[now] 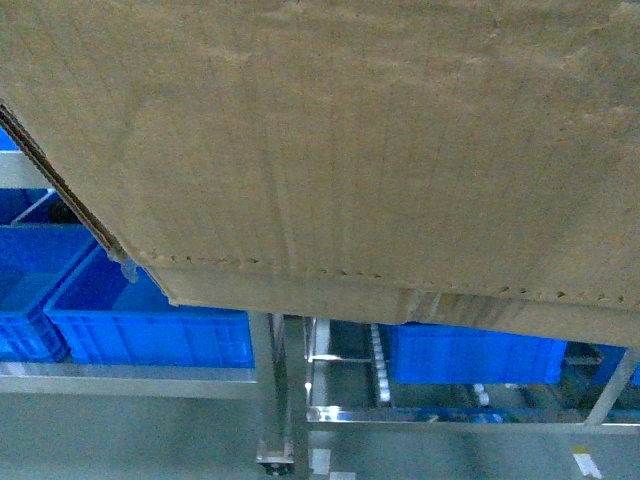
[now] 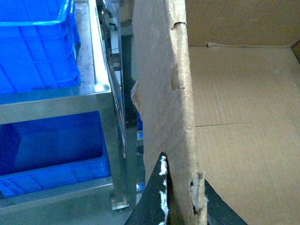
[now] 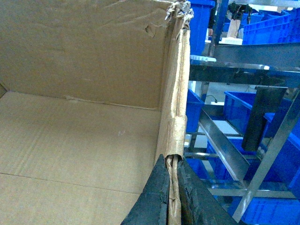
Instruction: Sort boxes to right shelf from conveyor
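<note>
A big brown cardboard box hangs lifted close in front of the head camera and fills most of that view. Its perforated line runs along the lower edge. My left gripper is shut on the box's torn left wall, one finger outside and one inside. My right gripper is shut on the ragged right wall, squeezing the cardboard flat. The box's inside looks empty. Below the box stands the steel right shelf with a rail of small white wheels. The conveyor is out of view.
Blue plastic crates sit on a steel rack at the lower left, and another crate rests on the roller rack. A steel upright stands just left of the box. Steel rails and more blue crates lie to its right.
</note>
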{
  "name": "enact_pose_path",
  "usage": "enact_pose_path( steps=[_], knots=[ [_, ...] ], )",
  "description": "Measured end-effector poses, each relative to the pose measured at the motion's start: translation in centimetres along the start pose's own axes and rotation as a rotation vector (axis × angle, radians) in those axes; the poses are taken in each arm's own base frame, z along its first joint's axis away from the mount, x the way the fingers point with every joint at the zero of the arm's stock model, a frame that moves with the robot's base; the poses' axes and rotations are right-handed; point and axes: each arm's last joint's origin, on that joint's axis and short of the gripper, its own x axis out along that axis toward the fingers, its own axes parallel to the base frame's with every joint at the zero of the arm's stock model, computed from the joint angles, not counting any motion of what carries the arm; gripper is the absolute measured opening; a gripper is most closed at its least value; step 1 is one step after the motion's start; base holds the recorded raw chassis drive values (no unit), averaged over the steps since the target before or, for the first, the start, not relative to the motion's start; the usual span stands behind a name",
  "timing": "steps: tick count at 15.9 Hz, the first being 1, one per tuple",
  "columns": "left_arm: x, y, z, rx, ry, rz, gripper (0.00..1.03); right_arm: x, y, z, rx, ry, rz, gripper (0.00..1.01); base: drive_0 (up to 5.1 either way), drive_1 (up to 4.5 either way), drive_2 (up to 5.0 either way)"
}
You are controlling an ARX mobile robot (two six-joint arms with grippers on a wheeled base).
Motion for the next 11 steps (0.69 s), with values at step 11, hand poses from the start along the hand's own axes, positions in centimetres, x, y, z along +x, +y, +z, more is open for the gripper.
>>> enact_pose_path(
  steps=[11],
  knots=[
    [0.01,0.0,0.0,0.0,-0.001,0.0,0.04,-0.04,-0.01,0.04,0.0,-0.002,0.0,0.02,4.5,-2.02,-2.0]
  ],
)
